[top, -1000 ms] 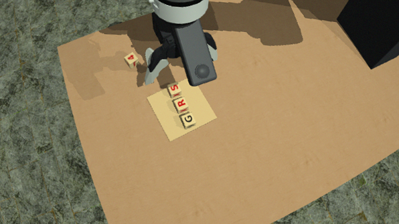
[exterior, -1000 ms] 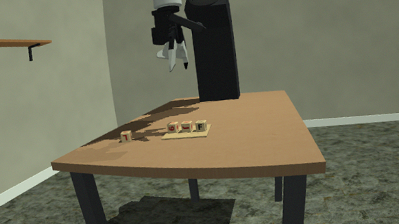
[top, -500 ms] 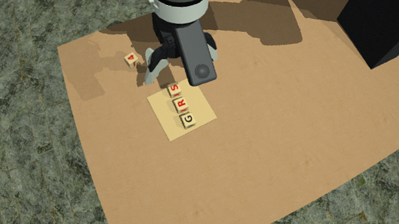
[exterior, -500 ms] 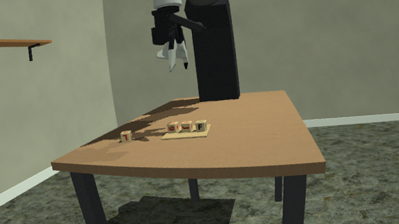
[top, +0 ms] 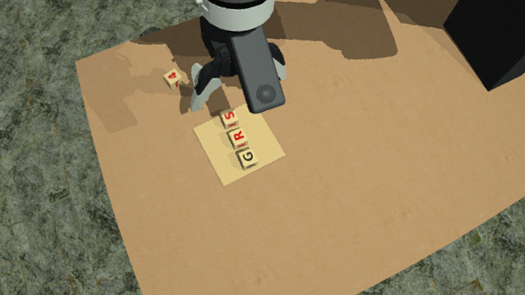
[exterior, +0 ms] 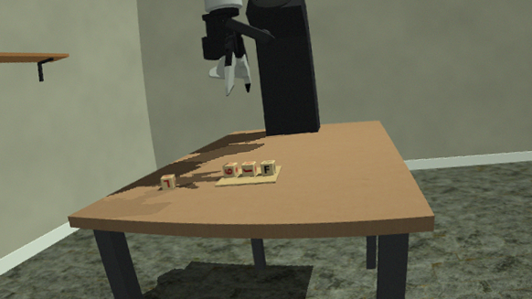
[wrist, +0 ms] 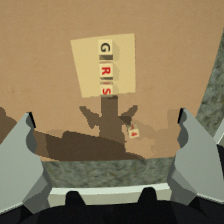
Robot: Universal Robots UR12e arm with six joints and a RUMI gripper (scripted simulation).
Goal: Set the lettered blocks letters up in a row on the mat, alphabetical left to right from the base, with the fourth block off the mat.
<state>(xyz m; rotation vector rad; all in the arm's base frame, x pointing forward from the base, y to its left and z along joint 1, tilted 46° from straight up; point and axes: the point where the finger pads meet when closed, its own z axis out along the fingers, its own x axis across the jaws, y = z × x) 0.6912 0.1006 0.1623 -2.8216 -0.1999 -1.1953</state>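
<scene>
Nearly all of the task appears to be done. The three lettered blocks have been set in a straight row on the mat [top: 211, 143] [exterior: 244, 182] [wrist: 125, 70], with the G block [top: 246, 157] [exterior: 268, 168] [wrist: 105, 48] at one end, the R block [top: 238, 137] [exterior: 249, 169] [wrist: 106, 70] in the middle and the S block [top: 229, 118] [exterior: 230, 170] [wrist: 106, 90] at the other. Judged from the black pedestal [top: 506, 37] [exterior: 286, 74], G comes on the left and S on the right, so alphabetical order is met. The letters are shown on top and all appear to be turned the same way, seemingly upright for the base, though this is hard to confirm at such an angle. Only narrow gaps are left between neighbours, which can probably be counted as close together. The S block is placed very near the mat's edge; it seems to be supported, but whether its whole base is inside cannot be told for certain. The fourth block [top: 172, 78] [exterior: 168, 182] [wrist: 133, 133], marked with a 4 on top, is kept well off the mat on the table [top: 345, 179] [exterior: 337, 188] [wrist: 35, 65], as is required. The gripper [top: 239, 93] [exterior: 238, 92] [wrist: 107, 111] is held high above the table with its fingers spread fully and nothing gripped, so release and clearance look complete. Nothing more seems to be needed, unless the S block's margin is to be checked
</scene>
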